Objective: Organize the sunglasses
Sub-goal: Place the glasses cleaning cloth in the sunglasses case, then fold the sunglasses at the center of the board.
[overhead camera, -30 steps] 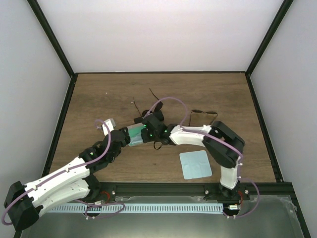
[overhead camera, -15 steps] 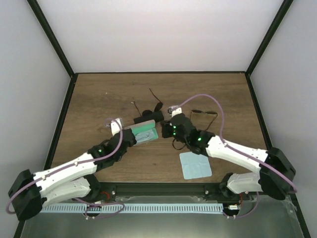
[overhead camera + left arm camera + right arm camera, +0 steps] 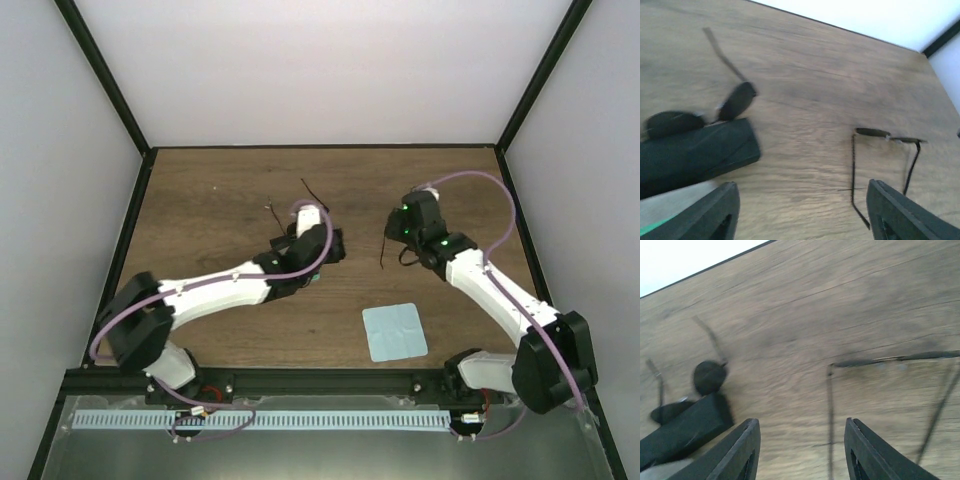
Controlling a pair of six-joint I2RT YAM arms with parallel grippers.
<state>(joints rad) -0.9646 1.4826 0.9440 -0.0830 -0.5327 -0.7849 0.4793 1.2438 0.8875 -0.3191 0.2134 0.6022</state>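
One pair of sunglasses (image 3: 737, 100) with round dark lenses lies just behind a black case (image 3: 695, 155). In the top view only its thin arms (image 3: 310, 190) show beyond my left gripper (image 3: 328, 246). A second pair of sunglasses (image 3: 890, 360) lies open on the wood. One of its arms (image 3: 830, 415) runs down between the fingers of my right gripper (image 3: 802, 450), which is open and hovering over it. That pair also appears to the right in the left wrist view (image 3: 885, 136). My left gripper (image 3: 805, 215) is open over bare wood, with nothing in it.
A light blue cloth (image 3: 393, 331) lies on the table near the front, right of centre. The black case (image 3: 682, 432) sits at the lower left of the right wrist view. Dark rails (image 3: 520, 190) edge the table, with white walls behind them.
Both arms swung to the right. The left gripper moved right, past the case. The right gripper moved right and back over the second pair. Both grippers opened.
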